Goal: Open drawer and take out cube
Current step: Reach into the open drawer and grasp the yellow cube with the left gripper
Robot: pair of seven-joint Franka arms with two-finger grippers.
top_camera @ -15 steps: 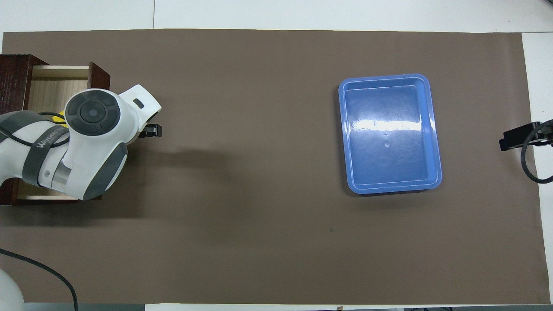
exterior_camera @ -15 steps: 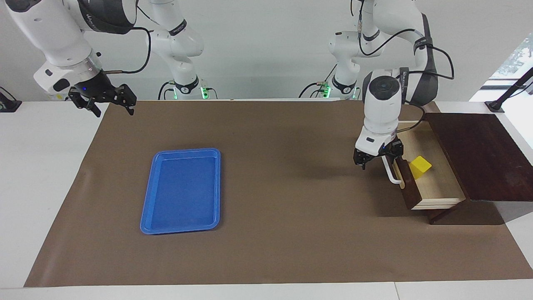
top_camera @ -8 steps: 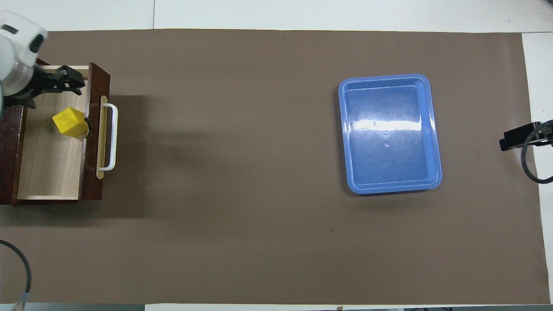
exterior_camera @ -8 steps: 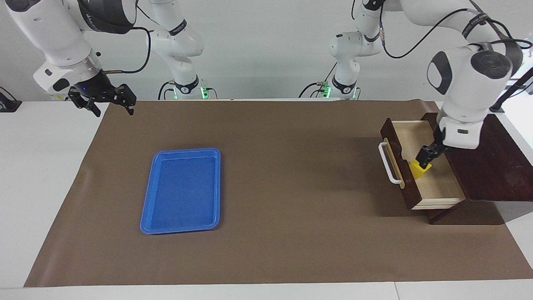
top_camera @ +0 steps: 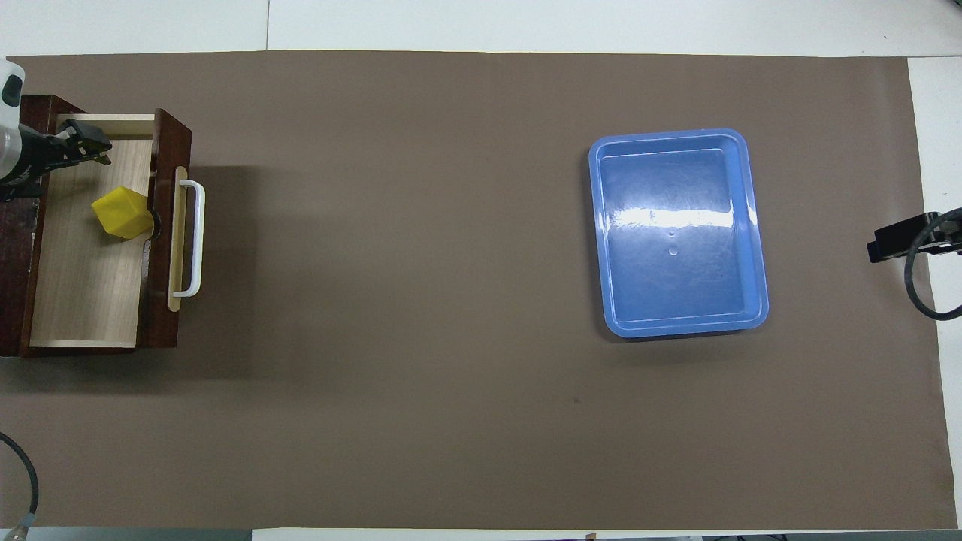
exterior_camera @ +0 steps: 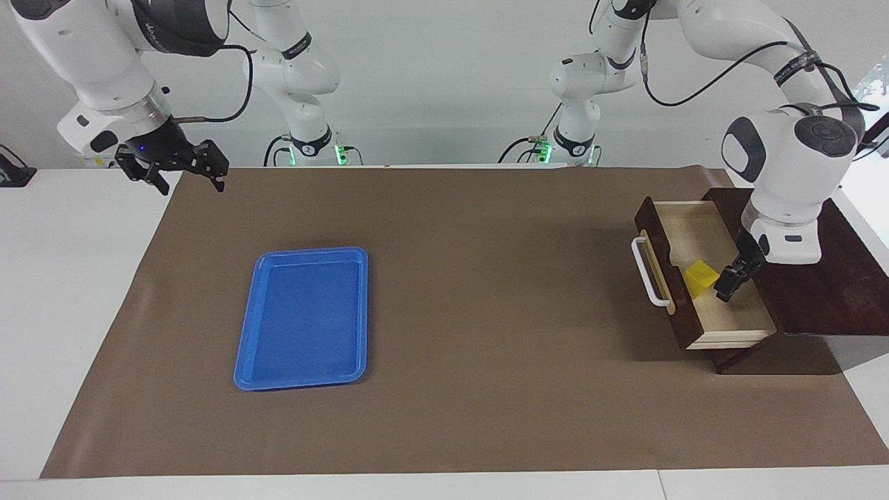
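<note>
The drawer (exterior_camera: 736, 316) stands pulled out of the dark brown box (exterior_camera: 812, 278) at the left arm's end of the table, its white handle (exterior_camera: 646, 274) free. The yellow cube (exterior_camera: 700, 276) lies inside it against the front panel; from overhead the cube (top_camera: 119, 213) is uncovered in the drawer (top_camera: 83, 300). My left gripper (exterior_camera: 724, 290) hangs open over the drawer's interior, beside the cube on the box's side, with nothing between its fingers; in the overhead view the left gripper (top_camera: 99, 144) is apart from the cube. My right gripper (exterior_camera: 192, 186) waits open, raised at the right arm's end.
A flat blue tray (exterior_camera: 253, 375) lies on the brown mat toward the right arm's end, seen from overhead as the tray (top_camera: 759, 225). The right gripper (top_camera: 894, 242) shows at the mat's edge beside it, with a loop of cable.
My left gripper left the drawer's handle, swung over the open drawer, and now sits a little aside of the cube toward the box. The right arm stayed still.
</note>
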